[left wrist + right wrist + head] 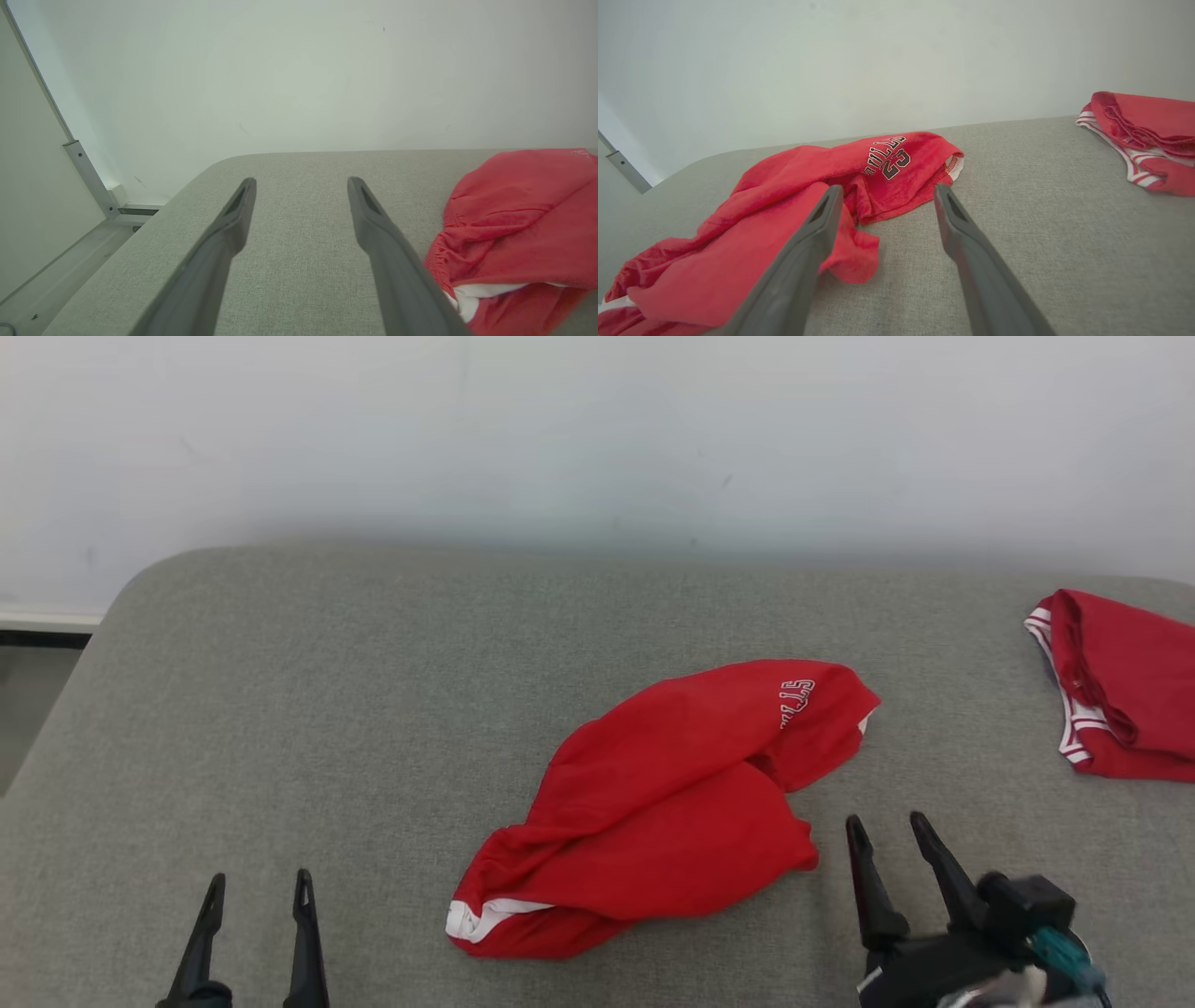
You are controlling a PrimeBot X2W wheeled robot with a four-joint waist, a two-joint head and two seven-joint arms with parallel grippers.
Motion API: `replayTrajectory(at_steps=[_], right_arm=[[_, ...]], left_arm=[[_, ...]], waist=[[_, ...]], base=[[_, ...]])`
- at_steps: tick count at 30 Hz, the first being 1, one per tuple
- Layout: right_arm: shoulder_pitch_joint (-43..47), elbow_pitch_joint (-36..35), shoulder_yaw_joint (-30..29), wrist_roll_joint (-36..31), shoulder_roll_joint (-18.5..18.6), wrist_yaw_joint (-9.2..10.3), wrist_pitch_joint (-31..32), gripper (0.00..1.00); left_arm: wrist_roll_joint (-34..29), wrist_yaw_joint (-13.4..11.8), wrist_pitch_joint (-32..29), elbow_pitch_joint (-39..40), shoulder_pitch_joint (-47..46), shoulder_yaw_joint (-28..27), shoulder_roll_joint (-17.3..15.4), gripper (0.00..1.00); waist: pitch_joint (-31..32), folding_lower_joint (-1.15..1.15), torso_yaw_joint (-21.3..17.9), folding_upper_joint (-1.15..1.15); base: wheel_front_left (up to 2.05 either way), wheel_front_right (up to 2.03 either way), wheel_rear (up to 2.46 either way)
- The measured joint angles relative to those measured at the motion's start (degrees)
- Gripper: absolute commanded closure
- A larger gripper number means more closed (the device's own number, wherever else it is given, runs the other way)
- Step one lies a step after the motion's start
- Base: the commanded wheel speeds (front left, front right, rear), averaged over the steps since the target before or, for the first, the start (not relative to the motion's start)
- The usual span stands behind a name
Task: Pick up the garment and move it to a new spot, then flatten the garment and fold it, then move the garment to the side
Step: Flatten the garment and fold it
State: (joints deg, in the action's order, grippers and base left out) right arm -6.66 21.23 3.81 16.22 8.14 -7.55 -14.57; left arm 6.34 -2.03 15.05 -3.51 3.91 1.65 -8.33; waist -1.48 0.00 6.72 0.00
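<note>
In the head view, the red garment [672, 803] lies in a crumpled heap in the middle of the grey cushion [373, 709]. The left gripper [261, 882] is low on the left, well apart from the heap, with its jaws apart and nothing in them. The right gripper [887, 821] is just beside the heap's right edge, and its jaws are apart too. Another red cloth [1120, 686] lies far to the right. In the left wrist view, the fingers spread wide over bare cushion, and the garment is off to the right. In the right wrist view, the fingers spread wide, and one is in front of the garment.
</note>
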Motion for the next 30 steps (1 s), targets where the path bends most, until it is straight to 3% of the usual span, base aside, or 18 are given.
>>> replayTrajectory(at_steps=[16,17,18,25,30], right_arm=[[-12.8,24.8,7.9,5.3,1.3,0.00,0.7,0.00],[-13.2,26.0,8.5,5.8,1.2,0.00,0.6,0.21],[-13.5,26.8,9.0,6.4,1.1,0.00,0.5,0.98],[-14.6,28.9,11.6,9.7,1.3,-0.01,-0.2,1.00],[-13.3,21.7,9.2,10.2,3.5,0.00,-0.4,1.00]], left_arm=[[-0.3,2.6,0.0,-2.9,-3.4,-0.3,2.0,0.00],[-0.3,2.8,0.0,-3.0,-3.5,-0.3,2.1,0.00],[-0.5,3.0,0.0,-3.2,-3.5,-0.3,2.2,0.00],[-0.7,3.5,0.0,-3.9,-3.3,-1.1,2.8,0.00],[-0.7,4.1,0.0,-4.2,-3.1,-1.4,3.2,0.00]], waist=[[-2.5,0.00,4.1,0.00],[-2.6,0.00,4.4,0.00],[-2.7,0.00,4.6,0.00],[-2.3,0.00,4.0,0.00],[-1.5,0.00,2.3,0.00]], base=[[0.00,0.00,0.00],[0.00,0.00,0.00],[0.00,0.00,0.00],[0.00,0.00,0.00],[0.00,0.00,0.00]])
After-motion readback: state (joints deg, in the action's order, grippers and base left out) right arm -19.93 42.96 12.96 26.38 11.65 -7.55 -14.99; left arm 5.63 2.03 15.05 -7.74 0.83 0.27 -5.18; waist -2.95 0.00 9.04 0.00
